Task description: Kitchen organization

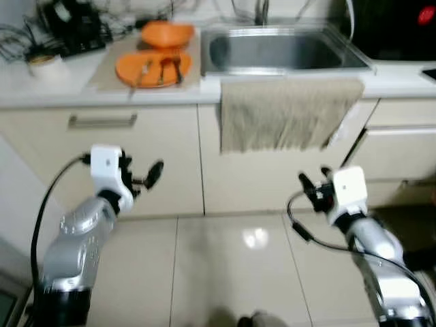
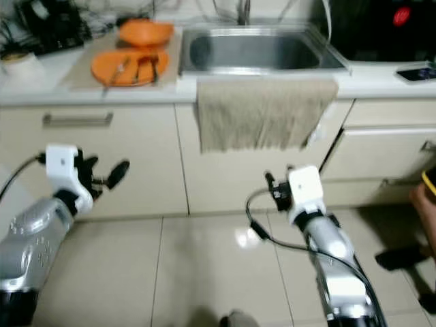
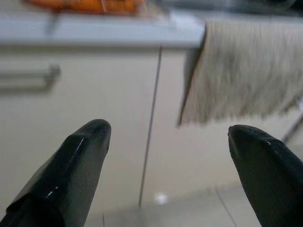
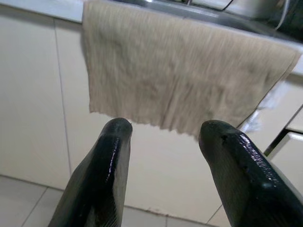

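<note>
Head view: an orange plate (image 1: 153,68) with cutlery and an orange bowl (image 1: 167,34) are seen on the counter (image 1: 41,85), left of the sink (image 1: 279,51); a towel (image 1: 289,112) is draped below.
Left wrist: left gripper (image 3: 168,142) is held apart, empty, before the cabinet (image 3: 94,94).
Right wrist: right gripper (image 4: 165,130) is spread, empty, facing the towel.

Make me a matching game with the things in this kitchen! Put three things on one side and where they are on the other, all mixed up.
Things:
1. beige towel
2. orange plate
3. orange bowl

Places:
A. on the mat, with cutlery lying on it
B. hanging over the counter edge in front of the sink
C. on the counter behind the plate, beside the sink

Pairs: 1-B, 2-A, 3-C
</note>
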Controlling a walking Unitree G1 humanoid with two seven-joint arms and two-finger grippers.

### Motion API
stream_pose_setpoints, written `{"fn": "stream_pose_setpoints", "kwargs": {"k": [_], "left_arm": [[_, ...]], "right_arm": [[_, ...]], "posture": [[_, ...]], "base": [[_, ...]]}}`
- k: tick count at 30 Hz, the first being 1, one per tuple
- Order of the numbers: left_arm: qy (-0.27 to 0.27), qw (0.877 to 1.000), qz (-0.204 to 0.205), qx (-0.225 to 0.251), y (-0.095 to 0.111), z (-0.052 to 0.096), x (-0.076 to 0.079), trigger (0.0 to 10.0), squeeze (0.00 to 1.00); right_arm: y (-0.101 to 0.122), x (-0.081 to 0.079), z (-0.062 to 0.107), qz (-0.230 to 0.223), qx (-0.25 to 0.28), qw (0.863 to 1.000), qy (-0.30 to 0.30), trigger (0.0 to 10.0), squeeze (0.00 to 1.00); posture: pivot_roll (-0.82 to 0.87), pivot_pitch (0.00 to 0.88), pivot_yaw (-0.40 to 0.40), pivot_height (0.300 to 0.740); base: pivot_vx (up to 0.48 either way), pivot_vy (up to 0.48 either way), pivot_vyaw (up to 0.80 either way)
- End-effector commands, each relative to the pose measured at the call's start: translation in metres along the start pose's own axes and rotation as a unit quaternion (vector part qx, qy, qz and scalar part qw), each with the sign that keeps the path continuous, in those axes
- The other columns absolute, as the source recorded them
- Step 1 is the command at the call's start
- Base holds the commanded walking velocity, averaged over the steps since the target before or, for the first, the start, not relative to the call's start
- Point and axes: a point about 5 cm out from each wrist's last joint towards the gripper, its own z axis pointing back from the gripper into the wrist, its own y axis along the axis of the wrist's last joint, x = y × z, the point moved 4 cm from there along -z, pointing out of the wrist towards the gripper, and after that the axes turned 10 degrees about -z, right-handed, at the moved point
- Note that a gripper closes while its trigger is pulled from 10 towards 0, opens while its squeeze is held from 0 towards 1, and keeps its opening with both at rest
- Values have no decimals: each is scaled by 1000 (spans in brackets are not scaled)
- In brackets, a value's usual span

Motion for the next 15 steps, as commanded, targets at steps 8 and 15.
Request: {"fn": "stream_pose_setpoints", "kwargs": {"k": [8, 15], "left_arm": [[47, 998, 26, 39, 1, 1, -8, 10000, 0], [66, 995, 38, 66, 6, -7, -10, 10000, 0]], "right_arm": [[11, -8, -4, -32, 46, 998, 6, 10000, 0], [12, -5, -7, -42, 61, 997, 0, 10000, 0]], "posture": [[-4, 0, 18, 740], [-7, 0, 12, 740]], "base": [[0, 0, -688], [0, 0, -698]]}}
